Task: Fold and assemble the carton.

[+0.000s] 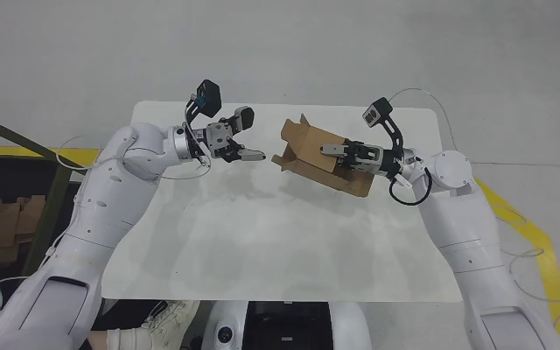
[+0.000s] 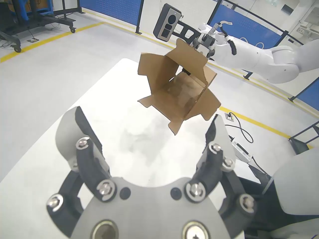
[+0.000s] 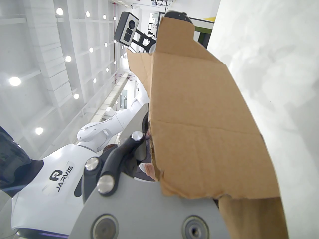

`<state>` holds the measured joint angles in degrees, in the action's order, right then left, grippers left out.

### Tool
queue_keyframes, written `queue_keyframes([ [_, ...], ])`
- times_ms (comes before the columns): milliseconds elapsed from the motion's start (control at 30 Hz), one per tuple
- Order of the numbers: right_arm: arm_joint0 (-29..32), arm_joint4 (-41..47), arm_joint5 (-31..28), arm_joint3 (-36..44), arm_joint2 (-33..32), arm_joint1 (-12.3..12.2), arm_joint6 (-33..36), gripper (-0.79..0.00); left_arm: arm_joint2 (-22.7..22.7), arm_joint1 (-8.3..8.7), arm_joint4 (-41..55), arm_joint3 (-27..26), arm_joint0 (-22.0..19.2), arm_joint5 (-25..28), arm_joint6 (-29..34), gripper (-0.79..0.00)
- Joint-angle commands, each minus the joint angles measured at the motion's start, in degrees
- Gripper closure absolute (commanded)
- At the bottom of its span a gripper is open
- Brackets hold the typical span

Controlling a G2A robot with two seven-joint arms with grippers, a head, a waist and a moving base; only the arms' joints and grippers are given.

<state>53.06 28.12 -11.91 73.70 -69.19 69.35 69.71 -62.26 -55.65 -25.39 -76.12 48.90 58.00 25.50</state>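
A brown carton [image 1: 315,156] hangs tilted above the white table [image 1: 262,254], right of centre. Its flaps are spread and its open end faces my left gripper. My right gripper [image 1: 335,150] is shut on one wall of the carton [image 3: 199,125], with one light grey finger [image 3: 124,148] outside that wall; the other finger is hidden by cardboard. My left gripper [image 1: 248,150] stands open a short way left of the carton, touching nothing. In the left wrist view the carton [image 2: 174,88] floats beyond the gripper [image 2: 147,125], hollow inside.
The table's back edge lies just behind both grippers. Bare tabletop stretches toward the front. A stack of flat cardboard [image 1: 16,223] lies on the floor off the table's left side. A white cable [image 1: 446,105] loops behind the right arm.
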Motion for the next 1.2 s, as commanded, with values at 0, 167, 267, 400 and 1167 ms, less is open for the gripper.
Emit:
queue_keyframes([
  [0, 0.0, 0.0, 0.0, 0.0, 0.0, 0.0, 0.0, 0.0, 0.3, 0.16, -2.7, 0.2, 0.0, 0.0, -1.2, -0.785],
  [167, 0.0, 0.0, 0.0, 0.0, 0.0, 0.0, 0.0, 0.0, 0.3, 0.16, -2.7, 0.2, 0.0, 0.0, -1.2, -0.785],
  [267, 0.0, 0.0, 0.0, 0.0, 0.0, 0.0, 0.0, 0.0, 0.0, 0.1, -3.9, -1.0, 0.5, -2.5, -2.2, -0.785],
  [400, 0.0, 0.0, 0.0, 0.0, 0.0, 0.0, 0.0, 0.0, -0.9, 0.05, -11.3, -1.0, 0.7, -4.1, -5.3, -0.785],
  [1167, 0.0, 0.0, 0.0, 0.0, 0.0, 0.0, 0.0, 0.0, 10.4, 2.78, -58.3, 10.8, -4.1, 0.0, -60.6, -0.785],
])
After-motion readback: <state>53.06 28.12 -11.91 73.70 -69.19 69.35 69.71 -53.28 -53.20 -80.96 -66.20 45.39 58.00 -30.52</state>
